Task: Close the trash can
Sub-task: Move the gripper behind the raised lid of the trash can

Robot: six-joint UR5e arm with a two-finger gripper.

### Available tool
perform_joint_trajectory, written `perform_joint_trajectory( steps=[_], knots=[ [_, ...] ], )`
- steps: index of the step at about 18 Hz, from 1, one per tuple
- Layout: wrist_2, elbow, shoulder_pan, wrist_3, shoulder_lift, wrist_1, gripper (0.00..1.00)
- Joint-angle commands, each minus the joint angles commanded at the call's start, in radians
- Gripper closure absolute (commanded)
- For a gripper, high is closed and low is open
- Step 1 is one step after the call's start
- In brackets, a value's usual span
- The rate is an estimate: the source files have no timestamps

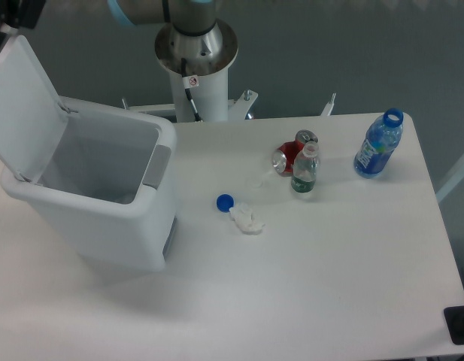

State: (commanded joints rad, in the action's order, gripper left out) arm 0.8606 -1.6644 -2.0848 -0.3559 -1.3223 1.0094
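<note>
The gripper sits at the top left corner of the view, mostly cut off, so whether it is wide or narrow cannot be told. Just below it stands the trash can on the table, its lid raised upright, the lid's top edge seemingly just beside the gripper. Well off to its right stand two bottles.

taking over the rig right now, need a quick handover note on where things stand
Gripper: at the top left edge of view, just above the upper edge of the raised lid; mostly cut off, so open or shut cannot be told.
Trash can: on the left of the table, lid standing open, tilted back.
Done: nothing visible yet; lid not lowered.
Left: push the lid forward and down until it shuts.
</note>
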Motion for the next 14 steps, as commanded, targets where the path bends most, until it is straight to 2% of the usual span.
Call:
perform_joint_trajectory(
  steps=[14],
  knots=[
    [-0.023,-0.034,0.069,0.002,-0.02,0.003,0.0]
  ],
)
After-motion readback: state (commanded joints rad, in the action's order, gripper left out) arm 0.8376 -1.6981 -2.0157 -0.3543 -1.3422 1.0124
